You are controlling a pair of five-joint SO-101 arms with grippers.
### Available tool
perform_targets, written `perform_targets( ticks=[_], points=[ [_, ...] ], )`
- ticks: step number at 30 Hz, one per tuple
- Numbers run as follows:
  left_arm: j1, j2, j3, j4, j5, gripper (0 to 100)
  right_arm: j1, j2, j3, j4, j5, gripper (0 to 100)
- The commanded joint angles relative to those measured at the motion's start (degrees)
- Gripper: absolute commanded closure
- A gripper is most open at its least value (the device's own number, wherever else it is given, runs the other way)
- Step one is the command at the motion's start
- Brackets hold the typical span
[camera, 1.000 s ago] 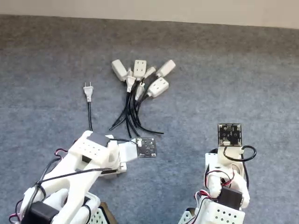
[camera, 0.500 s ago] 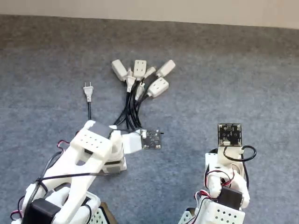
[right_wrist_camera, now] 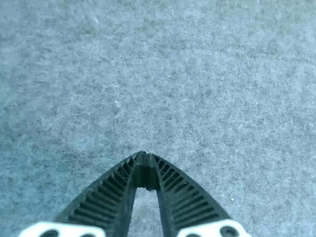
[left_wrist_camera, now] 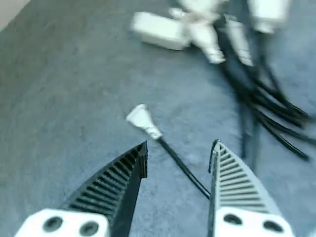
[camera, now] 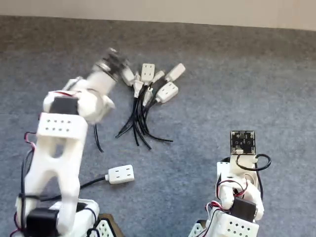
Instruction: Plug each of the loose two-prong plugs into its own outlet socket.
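**Two grippers: left gripper (left_wrist_camera: 179, 145) spread by the loose plug (left_wrist_camera: 142, 120), right gripper (right_wrist_camera: 145, 157) pressed together**

L fingers stand wide apart with nothing between the pads, over the grey carpet (left_wrist_camera: 59, 89). The loose plug lies just ahead of the tips, and its black cord (left_wrist_camera: 182, 168) runs back betw. the fingers. Beyond it sits the bundle of sockets and cords (left_wrist_camera: 207, 29), apparently not yet mated, tho blur hides the details. One free outlet socket (camera: 121, 174) lies near the base of the left arm (camera: 59, 143), well apart from the plug. R fingers meet tip to tip, holding nothing, over bare carpet.
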Motion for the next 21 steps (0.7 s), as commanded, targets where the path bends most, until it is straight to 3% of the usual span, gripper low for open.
perform_targets(
  ticks=[1, 7, 10, 17, 19, 21],
  points=[
    [-5.6, 9.7, -2.2, -8.3, 3.3, 80, -0.6, -0.2, 6.5, -0.1, 0.6, 99.0],
    [-9.2, 34.9, -15.1, -10.5, 4.0, 80, -0.6, -0.2, 6.5, -0.1, 0.6, 99.0],
    [-9.3, 43.4, -23.5, -6.9, 8.9, 80, -0.6, -0.2, 6.5, -0.1, 0.6, 99.0],
    [-7.4, 57.7, -39.4, 3.2, 9.4, 80, -0.6, -0.2, 6.5, -0.1, 0.6, 99.0],
    [-7.4, 60.7, -43.6, 5.3, 9.4, 84, -0.6, -0.2, 6.5, -0.1, 0.6, 99.0],
    [-7.4, 63.2, -47.7, 8.3, 9.2, 95, -0.6, -0.2, 6.5, -0.1, 0.6, 99.0]
  ],
)
